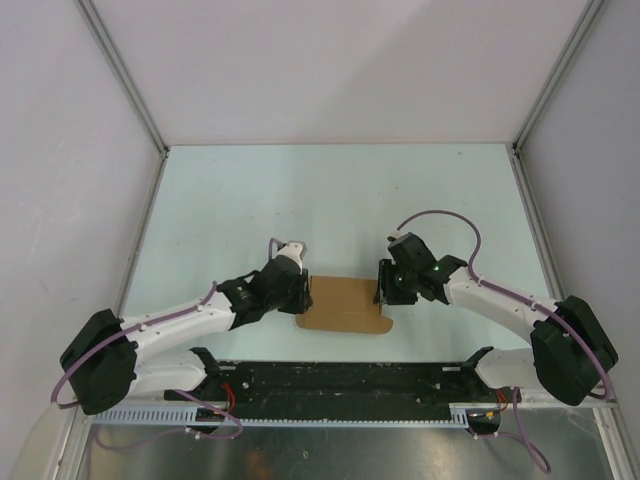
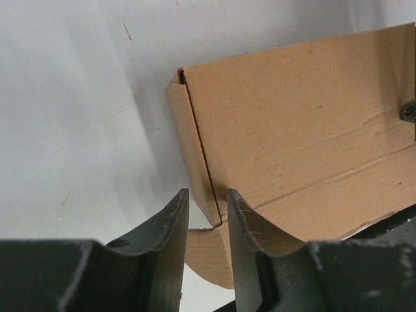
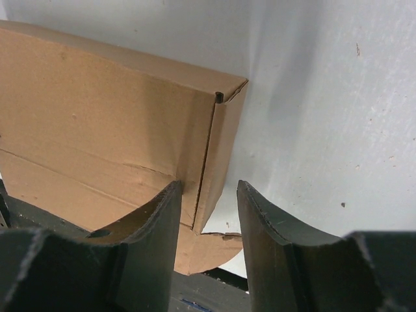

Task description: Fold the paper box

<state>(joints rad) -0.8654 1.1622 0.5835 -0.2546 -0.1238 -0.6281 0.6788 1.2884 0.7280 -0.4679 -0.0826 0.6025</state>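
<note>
The left claw (image 1: 303,290) sat at the left end of the paper box (image 1: 345,305), one finger on each side of the left end flap (image 2: 195,149). The fingers were close together, but I could not tell if they pinched it. The right claw (image 1: 383,285) did the same at the right end flap (image 3: 218,156). Its fingers were apart, with a bit of space on the outside. I think the claws were there to hold both end flaps up so the sides stay standing.

The box lay on the counter (image 1: 340,190), in the middle, close to the arms. Its long side ran left to right, from one claw to the other. A round flap (image 1: 345,325) lay flat, pointing toward the arms.
</note>
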